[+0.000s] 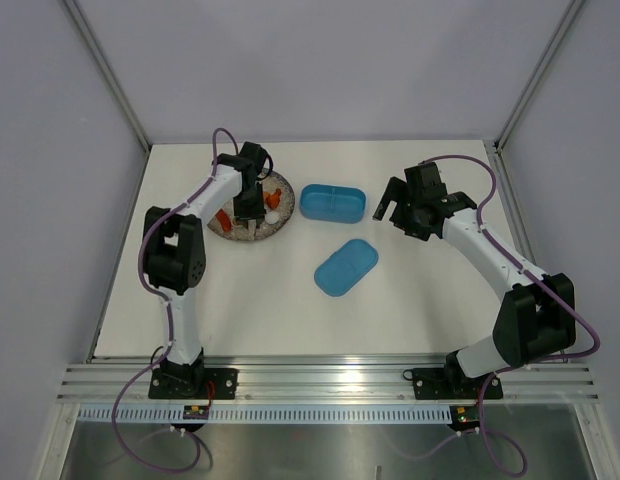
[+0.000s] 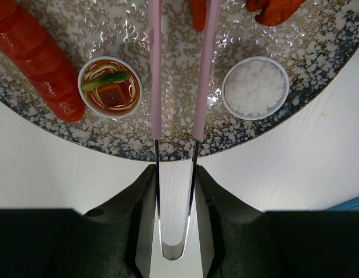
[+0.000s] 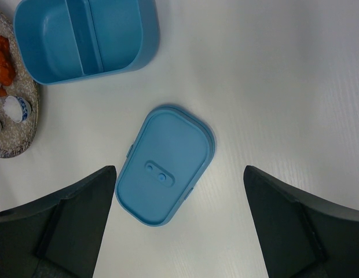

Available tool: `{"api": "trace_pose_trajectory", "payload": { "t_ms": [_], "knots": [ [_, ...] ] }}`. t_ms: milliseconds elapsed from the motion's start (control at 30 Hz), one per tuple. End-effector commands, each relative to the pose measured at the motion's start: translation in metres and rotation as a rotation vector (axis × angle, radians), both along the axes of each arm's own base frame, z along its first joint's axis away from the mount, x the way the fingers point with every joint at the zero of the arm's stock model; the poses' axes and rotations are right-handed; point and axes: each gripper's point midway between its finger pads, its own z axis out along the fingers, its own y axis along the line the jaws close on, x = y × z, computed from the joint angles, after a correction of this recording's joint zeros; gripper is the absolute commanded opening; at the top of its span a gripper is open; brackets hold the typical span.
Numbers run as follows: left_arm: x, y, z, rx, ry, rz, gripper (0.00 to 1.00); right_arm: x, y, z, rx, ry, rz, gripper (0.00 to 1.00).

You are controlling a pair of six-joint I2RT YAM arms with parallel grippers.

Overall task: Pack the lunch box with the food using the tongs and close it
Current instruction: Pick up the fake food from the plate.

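Lab robot cell: white tabletop (image 1: 410,315) boxed in by plain grey panels (image 1: 45,200) on aluminium extrusion posts (image 1: 106,70). Left arm (image 1: 180,260) and right arm (image 1: 490,260) bolted to slotted aluminium rail (image 1: 320,385), purple cabling (image 1: 114,425) loose at the bases.

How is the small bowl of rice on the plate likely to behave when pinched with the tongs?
The rice bowl is round and smooth-rimmed, so it may slip between the slender tongs. It looks small, so it is probably light. It sits low and wide, so tipping seems unlikely.
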Motion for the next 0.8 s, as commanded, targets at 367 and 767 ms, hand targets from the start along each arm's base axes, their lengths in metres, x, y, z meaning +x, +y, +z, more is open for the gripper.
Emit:
{"api": "trace_pose_trajectory", "payload": {
  "t_ms": [367,767],
  "knots": [
    [0.013,0.000,-0.005,-0.012,-0.020,0.044,0.29,0.001,0.004,0.006,0.021,-0.026,0.008,0.99],
    [0.010,0.004,0.015,-0.016,-0.058,0.053,0.02,0.001,0.005,0.010,0.028,-0.032,0.004,0.99]
  ]
}}
